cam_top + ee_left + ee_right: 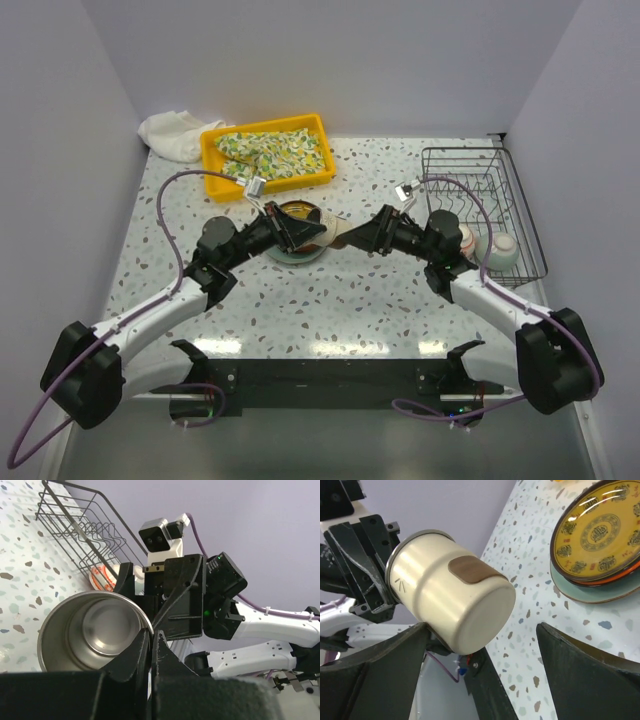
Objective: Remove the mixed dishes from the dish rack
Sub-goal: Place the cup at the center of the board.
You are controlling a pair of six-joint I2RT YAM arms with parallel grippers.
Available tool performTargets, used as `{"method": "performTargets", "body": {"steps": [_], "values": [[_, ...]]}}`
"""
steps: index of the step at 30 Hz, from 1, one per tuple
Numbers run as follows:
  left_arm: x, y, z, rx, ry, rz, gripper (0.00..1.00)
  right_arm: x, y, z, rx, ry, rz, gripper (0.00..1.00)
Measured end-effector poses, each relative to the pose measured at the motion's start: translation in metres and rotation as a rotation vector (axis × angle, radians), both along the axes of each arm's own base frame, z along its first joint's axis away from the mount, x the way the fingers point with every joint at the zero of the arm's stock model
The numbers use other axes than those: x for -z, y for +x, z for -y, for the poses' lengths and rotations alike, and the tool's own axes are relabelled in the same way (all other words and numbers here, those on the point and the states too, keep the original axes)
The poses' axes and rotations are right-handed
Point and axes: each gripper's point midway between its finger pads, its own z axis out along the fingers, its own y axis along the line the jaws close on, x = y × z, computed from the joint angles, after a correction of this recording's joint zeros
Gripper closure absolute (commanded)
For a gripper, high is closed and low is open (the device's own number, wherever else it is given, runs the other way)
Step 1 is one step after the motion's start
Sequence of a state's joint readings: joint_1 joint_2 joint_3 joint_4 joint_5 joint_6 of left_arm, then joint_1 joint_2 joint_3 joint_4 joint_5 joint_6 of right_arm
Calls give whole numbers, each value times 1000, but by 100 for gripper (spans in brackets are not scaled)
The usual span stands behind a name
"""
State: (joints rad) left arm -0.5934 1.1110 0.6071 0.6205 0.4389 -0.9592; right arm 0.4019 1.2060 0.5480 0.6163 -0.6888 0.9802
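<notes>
Rim of the small cream metal cup (455, 592) sits pinched tight in my left gripper (151, 641) in midair, while my right gripper (482, 627) stands spread wide either side of its base.

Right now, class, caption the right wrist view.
Left end effector holds cream cup by its rim inside the open right end effector, stacked plates beyond.

One steel cup (452, 602), three stacked dishes (597, 535), two bowls (503, 247), one wire dish rack (465, 185), one yellow tray (211, 155), one floral cloth (275, 150).
</notes>
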Motion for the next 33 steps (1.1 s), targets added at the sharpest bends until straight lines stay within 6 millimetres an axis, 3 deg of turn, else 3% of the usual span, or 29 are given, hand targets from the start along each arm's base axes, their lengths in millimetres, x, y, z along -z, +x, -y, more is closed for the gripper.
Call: {"method": "performTargets", "body": {"steps": [10,17,21,25,29,33], "values": [[1,14,-15,-55,18,13,100,13,2,4,17,-48,-12,2],[17,49,-43,-221,218,25,100,33,3,9,29,-159,-32,2],[17,77,-76,-382,375,44,100,25,6,16,42,-237,18,2],[31,100,-116,-540,560,2,100,13,9,24,67,-308,84,2],[63,121,-157,-668,797,-93,100,7,13,33,93,-390,125,2],[100,131,-196,-737,1001,-195,100,15,13,43,99,-479,131,2]]}}
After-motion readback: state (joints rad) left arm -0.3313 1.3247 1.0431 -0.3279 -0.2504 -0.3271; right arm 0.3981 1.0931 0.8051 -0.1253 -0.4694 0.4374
